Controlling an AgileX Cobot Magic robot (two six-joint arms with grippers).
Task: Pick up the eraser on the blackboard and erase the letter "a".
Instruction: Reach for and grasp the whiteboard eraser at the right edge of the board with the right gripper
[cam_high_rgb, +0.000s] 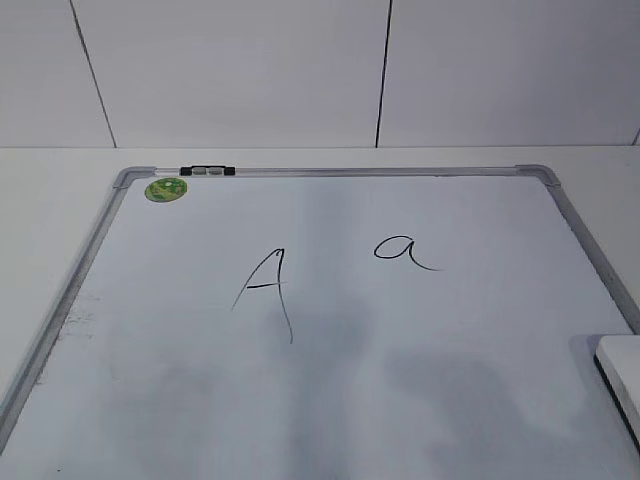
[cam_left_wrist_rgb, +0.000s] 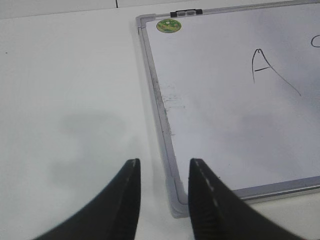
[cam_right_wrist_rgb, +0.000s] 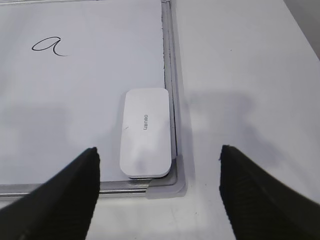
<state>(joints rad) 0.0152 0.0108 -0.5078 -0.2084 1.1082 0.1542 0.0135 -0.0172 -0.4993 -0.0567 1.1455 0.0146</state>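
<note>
Your jaws on both sides stand apart and hold nothing. Your right gripper (cam_right_wrist_rgb: 157, 152) has its two black fingers (cam_right_wrist_rgb: 75, 190) spread wide, hovering above the near right corner of the blackboard (cam_right_wrist_rgb: 75, 95). Between them, in your right wrist view, you see the eraser (cam_right_wrist_rgb: 145, 132): a white rounded block lying flat on the board, its long side running along the right frame rail and pressed close against it, its near end just inside the rounded grey corner piece. A small grey marking sits on its top face. In the exterior view only its corner (cam_high_rgb: 622, 365) shows at the right edge.

Your left gripper (cam_left_wrist_rgb: 162, 167) is open more narrowly, its dark fingers (cam_left_wrist_rgb: 127, 200) poised over the board's near left corner, one over the tabletop (cam_left_wrist_rgb: 65, 100) and the other over the frame's corner.

The letter "a" (cam_high_rgb: 404, 251) sits in the upper right part of the board, well apart from the eraser and farther from you; in the right wrist view it (cam_right_wrist_rgb: 49, 45) appears up and to the left of the eraser. A taller capital "A" (cam_high_rgb: 266, 290) stands to its left, near the middle of the board. Along the far rail you can see a round green sticker (cam_high_rgb: 165, 189) in the left corner and, just beside it, a small black-and-silver clip (cam_high_rgb: 207, 171) on the frame. Faint smudges mark the board near its left rail.
</note>
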